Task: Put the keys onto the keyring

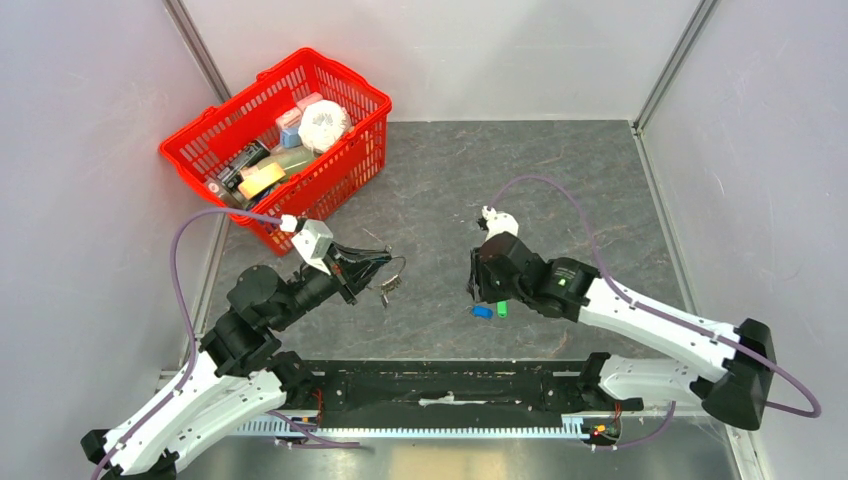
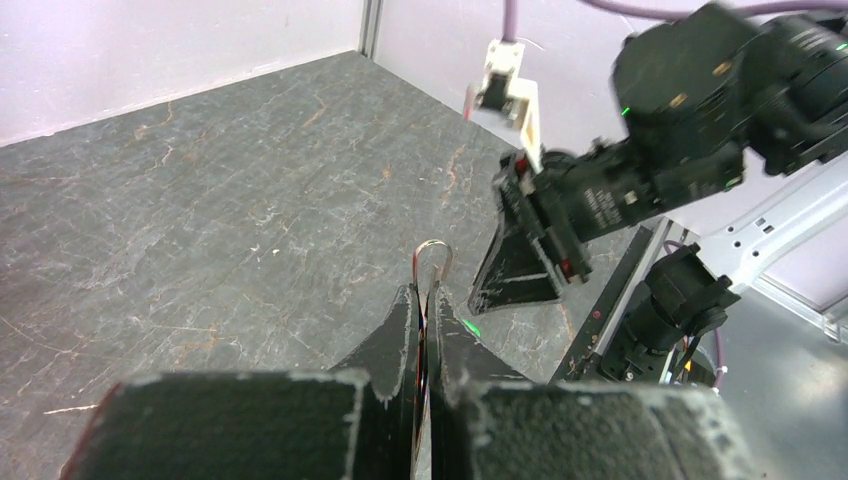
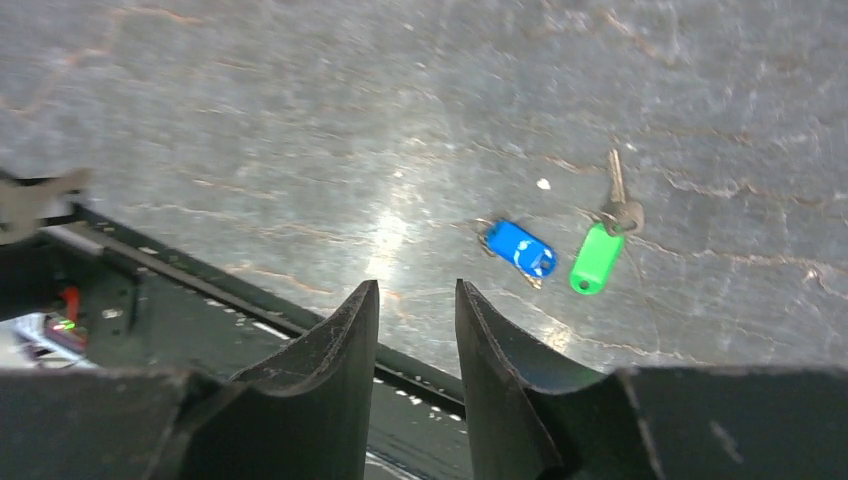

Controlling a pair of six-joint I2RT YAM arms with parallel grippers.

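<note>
L gripper [image 2: 425,300] clenched on thin silver wire keyring [image 2: 433,250]; R gripper [image 3: 418,300] parted, empty.
Risk: flat blue-headed key [image 3: 521,248] at R's 1 o'clock may skid from pinch.

**Keyring [image 2: 432,256] all but swallowed by the left fingers [image 2: 395,335]; silver keys [image 1: 390,284] too small to count**
From the left wrist, only a thin wire loop clears the pressed-together fingers at 12 o'clock, and the rest is buried between them. Overhead, the keys hanging from the ring blur into one cluster. The green key [image 1: 502,307] loses its blade under the right arm [image 1: 520,275], and the red basket [image 1: 320,190] at 10 o'clock hides much of its jumble.
</note>
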